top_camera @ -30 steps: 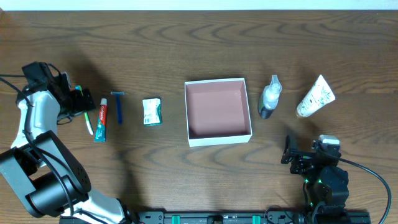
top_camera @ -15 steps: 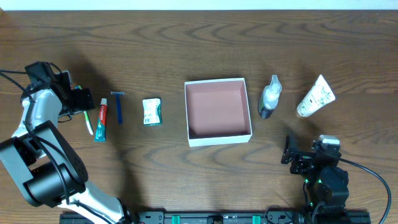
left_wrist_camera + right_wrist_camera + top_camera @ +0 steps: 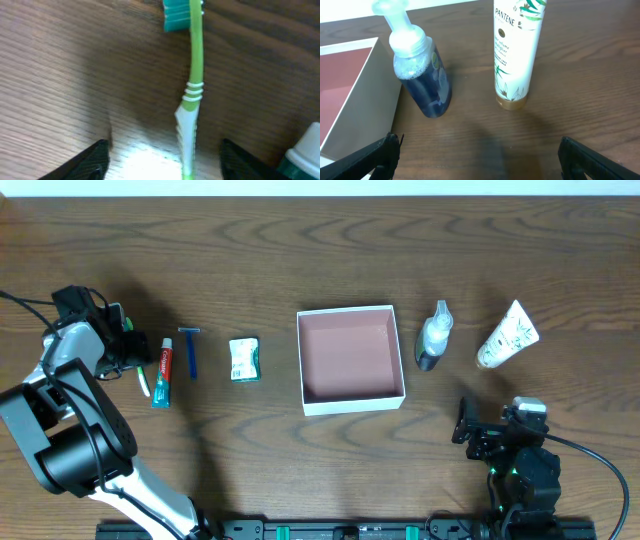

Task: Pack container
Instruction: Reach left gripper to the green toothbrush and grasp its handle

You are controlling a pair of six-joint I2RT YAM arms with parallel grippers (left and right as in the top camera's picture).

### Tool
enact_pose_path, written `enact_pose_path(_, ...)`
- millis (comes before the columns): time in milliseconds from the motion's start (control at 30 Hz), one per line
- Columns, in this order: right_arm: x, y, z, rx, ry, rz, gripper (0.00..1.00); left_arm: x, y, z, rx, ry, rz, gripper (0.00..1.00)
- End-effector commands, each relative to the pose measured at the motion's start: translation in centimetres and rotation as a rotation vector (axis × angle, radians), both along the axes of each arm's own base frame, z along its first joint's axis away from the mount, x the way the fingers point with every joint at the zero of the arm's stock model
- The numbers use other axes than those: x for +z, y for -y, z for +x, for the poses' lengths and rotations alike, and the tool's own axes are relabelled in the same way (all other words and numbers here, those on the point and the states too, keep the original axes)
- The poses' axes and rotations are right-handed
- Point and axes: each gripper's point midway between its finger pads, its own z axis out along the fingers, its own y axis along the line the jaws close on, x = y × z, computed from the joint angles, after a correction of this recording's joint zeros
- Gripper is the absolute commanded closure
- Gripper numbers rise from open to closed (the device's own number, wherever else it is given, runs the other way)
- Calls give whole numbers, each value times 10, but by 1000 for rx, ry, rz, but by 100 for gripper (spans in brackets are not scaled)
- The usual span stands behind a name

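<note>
The container (image 3: 350, 360), a square white box with a pinkish-brown inside, sits mid-table and holds nothing. Its wall also shows in the right wrist view (image 3: 367, 95). My left gripper (image 3: 127, 347) is at the far left, open and low over a green and white toothbrush (image 3: 144, 380). In the left wrist view the toothbrush (image 3: 193, 75) lies between the spread jaws of the left gripper (image 3: 167, 165), nearer the right finger (image 3: 245, 161). My right gripper (image 3: 478, 438) is open and empty near the front right, also seen in its wrist view (image 3: 480, 160).
Left of the box lie a toothpaste tube (image 3: 161, 373), a blue razor (image 3: 190, 350) and a green and white packet (image 3: 244, 360). Right of it lie a foam pump bottle (image 3: 433, 336) and a white Pantene tube (image 3: 507, 335). Both show ahead in the right wrist view, bottle (image 3: 422, 70) and tube (image 3: 515, 50).
My left gripper has come down and begun to close over the toothbrush. The right arm and all objects have not moved.
</note>
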Motion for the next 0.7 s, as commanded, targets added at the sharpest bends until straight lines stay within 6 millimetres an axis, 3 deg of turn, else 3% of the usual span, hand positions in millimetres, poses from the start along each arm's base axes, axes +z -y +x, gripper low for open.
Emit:
enact_pose_path(0, 0, 2, 0, -13, 4, 7, 1, -11, -4, -2, -29, -33, 13, 39)
enact_pose_path(100, 0, 2, 0, -12, 4, 7, 1, -12, -4, -2, -55, -36, 19, 56)
enact_pose_path(200, 0, 2, 0, -12, 4, 7, 1, -13, -4, -2, -63, -39, 19, 61)
enact_pose_path(433, 0, 2, 0, -12, 4, 7, 1, -13, 4, 2, -85, -40, 19, 94)
enact_pose_path(667, 0, 2, 0, -12, 4, 7, 1, -14, 15, 3, -104, -53, 10, 94)
